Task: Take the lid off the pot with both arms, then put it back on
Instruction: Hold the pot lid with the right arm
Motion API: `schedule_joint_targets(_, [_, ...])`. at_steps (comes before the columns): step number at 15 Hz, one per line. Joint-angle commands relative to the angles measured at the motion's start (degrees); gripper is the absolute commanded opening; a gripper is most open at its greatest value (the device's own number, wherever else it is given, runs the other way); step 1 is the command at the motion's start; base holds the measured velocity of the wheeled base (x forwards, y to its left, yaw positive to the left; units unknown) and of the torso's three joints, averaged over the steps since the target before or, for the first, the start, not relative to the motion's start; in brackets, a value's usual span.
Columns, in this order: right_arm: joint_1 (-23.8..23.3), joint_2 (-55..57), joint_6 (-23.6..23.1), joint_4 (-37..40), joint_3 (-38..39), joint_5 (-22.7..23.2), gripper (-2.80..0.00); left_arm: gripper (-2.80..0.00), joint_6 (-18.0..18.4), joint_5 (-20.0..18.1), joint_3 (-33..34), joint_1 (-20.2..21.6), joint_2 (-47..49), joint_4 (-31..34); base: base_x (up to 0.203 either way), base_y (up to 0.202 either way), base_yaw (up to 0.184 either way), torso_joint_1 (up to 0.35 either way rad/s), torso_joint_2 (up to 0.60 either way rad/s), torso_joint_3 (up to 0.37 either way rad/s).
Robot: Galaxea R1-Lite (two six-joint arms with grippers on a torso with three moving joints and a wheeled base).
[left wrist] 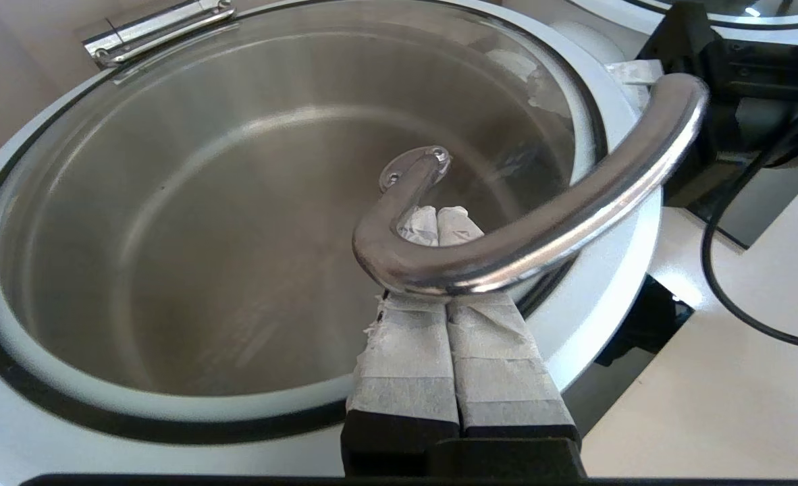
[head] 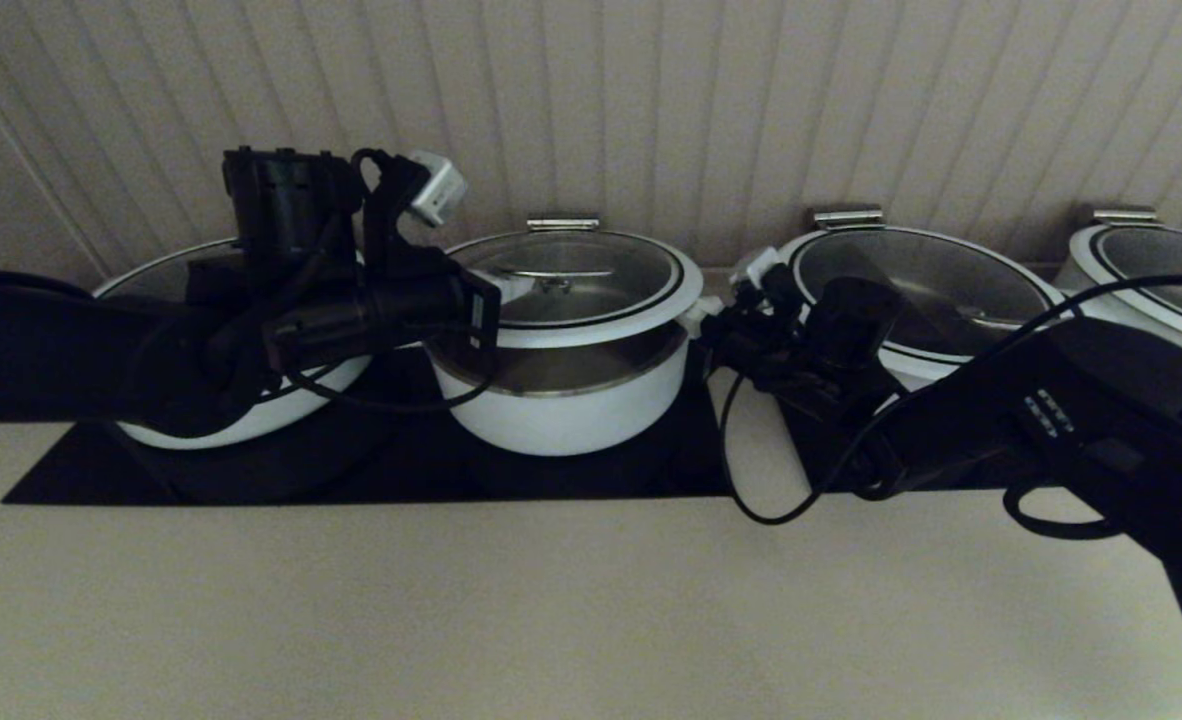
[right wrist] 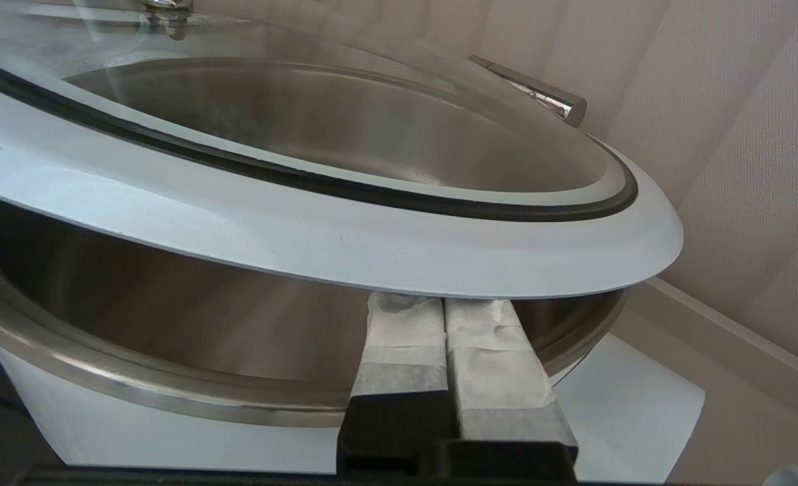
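Note:
The lid (head: 591,322), glass with a broad white rim and black ring, hangs a little above the pot (head: 561,415), with a gap showing the steel inside. My left gripper (left wrist: 437,217) is shut, its taped fingers together and pushed under the curved steel handle (left wrist: 547,233), which rests across them. In the head view it reaches in from the left (head: 486,315). My right gripper (right wrist: 443,305) is shut, fingertips tucked under the lid's white rim (right wrist: 318,233) above the pot's edge (right wrist: 169,395). In the head view it is at the lid's right side (head: 719,312).
Wider white pots with lids stand to the left (head: 251,425), right (head: 936,290) and far right (head: 1161,295). All sit on a black cooktop (head: 571,478) against a ribbed wall. A beige counter (head: 551,610) lies in front. Loose black cables (head: 751,490) hang off the right arm.

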Motion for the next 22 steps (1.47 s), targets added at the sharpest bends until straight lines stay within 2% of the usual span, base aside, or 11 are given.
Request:
schedule_joint_targets(1, [0.0,-0.3,-0.1,-0.6,0.1,0.2,-2.80,-2.80,0.3,-0.1,0.7,0.1,-1.4,0.0,0.000,0.000,0.000,0.000,0.00,0.000])
schedule_joint_targets(9, [-0.1,-0.8,-0.5,-0.8,0.1,0.2,-2.80,-2.80,1.6,-0.1,9.5,1.2,-8.0,1.1,0.000,0.000,0.000,0.000,0.00,0.000])
schedule_joint_targets(14, [0.0,-0.8,-0.5,-0.9,0.1,0.2,-2.80,-2.80,1.5,-0.1,12.6,1.9,-12.1,1.1,0.000,0.000,0.000,0.000,0.00,0.000])
schedule_joint_targets(22, [-0.1,-0.5,-0.5,-0.8,0.1,0.2,-2.80,-2.80,1.5,-0.4,24.2,1.8,-19.4,0.5,0.000,0.000,0.000,0.000,0.00,0.000])
